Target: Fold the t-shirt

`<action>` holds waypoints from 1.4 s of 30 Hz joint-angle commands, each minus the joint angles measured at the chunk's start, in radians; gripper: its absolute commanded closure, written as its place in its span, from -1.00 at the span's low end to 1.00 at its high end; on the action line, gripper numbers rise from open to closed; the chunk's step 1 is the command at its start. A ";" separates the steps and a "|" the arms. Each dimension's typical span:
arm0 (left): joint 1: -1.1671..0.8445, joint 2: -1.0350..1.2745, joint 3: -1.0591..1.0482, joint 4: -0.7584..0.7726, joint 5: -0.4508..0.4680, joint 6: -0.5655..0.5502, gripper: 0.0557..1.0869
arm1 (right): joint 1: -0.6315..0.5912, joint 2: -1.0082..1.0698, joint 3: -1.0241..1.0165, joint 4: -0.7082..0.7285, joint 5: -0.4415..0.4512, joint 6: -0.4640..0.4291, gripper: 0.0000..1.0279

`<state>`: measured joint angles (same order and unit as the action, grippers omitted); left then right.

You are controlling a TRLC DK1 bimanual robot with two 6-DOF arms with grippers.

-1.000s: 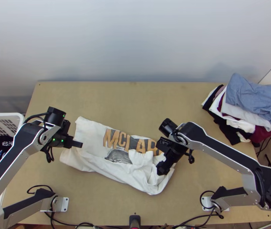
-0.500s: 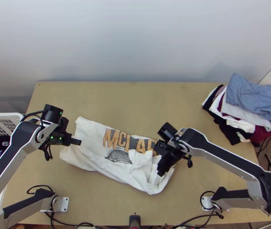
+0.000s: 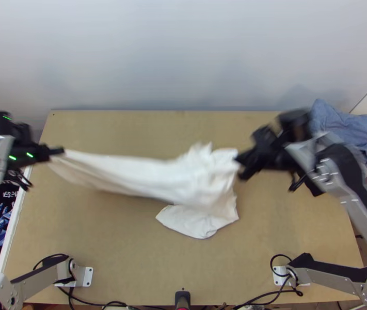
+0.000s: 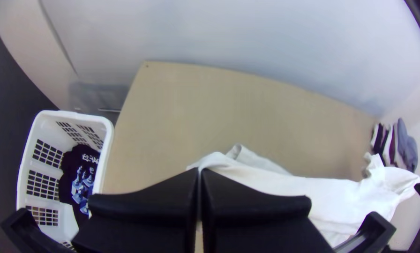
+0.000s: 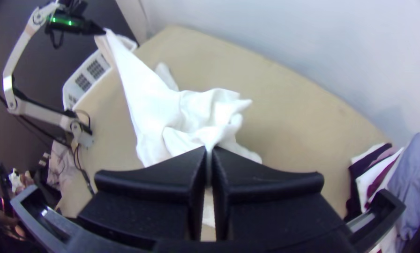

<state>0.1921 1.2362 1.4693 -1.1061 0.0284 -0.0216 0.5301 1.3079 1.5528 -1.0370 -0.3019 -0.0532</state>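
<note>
Step in hand (judged): opening out the t-shirt [image 3: 196,181] in the air ahead of folding. Both grippers are sharing the load.

Left end effector: the left gripper [image 4: 199,171] is keeping its two fingers closed together and is pinching one end of the cloth, drawn to a narrow point. It is holding that end near the left edge of the table [image 3: 116,258], toward the far left corner, beside the white basket [image 4: 108,145].

Right end effector: the right gripper [image 5: 209,151] is likewise pressing its fingers together on a bunched part of the cloth. It is holding that part right of the table's middle, well in from the right edge, on the side of the clothes pile [image 5: 376,173]. Which parts of the garment the two are gripping cannot be told.

Workpiece: the t-shirt is spanning the table between the grippers, narrow at the left and gathered at the right. A loose portion is hanging toward the near edge; whether it is touching the table cannot be told.

Next move (judged): even the tension, line up the held ends parallel to the far edge, then lower the cloth and lay it flat before releasing. Uneven lowering is risking a doubled-under hem.
</note>
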 commanded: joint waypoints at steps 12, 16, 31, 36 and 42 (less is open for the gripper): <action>0.438 0.131 0.712 -0.089 0.331 -0.267 0.92 | -0.196 0.039 0.598 0.008 0.147 0.159 0.94; 0.348 0.111 0.726 -0.089 0.347 -0.264 0.92 | -0.150 0.036 0.633 -0.012 0.149 0.153 0.94; 0.152 -0.211 0.741 0.018 0.352 -0.310 0.92 | -0.045 -0.243 0.638 -0.014 0.144 0.127 0.94; 0.164 -0.305 0.750 0.029 0.352 -0.316 0.92 | -0.044 -0.306 0.635 0.012 0.135 0.196 0.94; 0.156 -0.363 0.658 -0.001 0.347 -0.248 0.92 | -0.191 -0.375 0.540 0.017 -0.009 0.293 0.94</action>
<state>0.3561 0.9600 2.2162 -1.0981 0.3817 -0.3210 0.4400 1.0191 2.1788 -1.0332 -0.2100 0.1585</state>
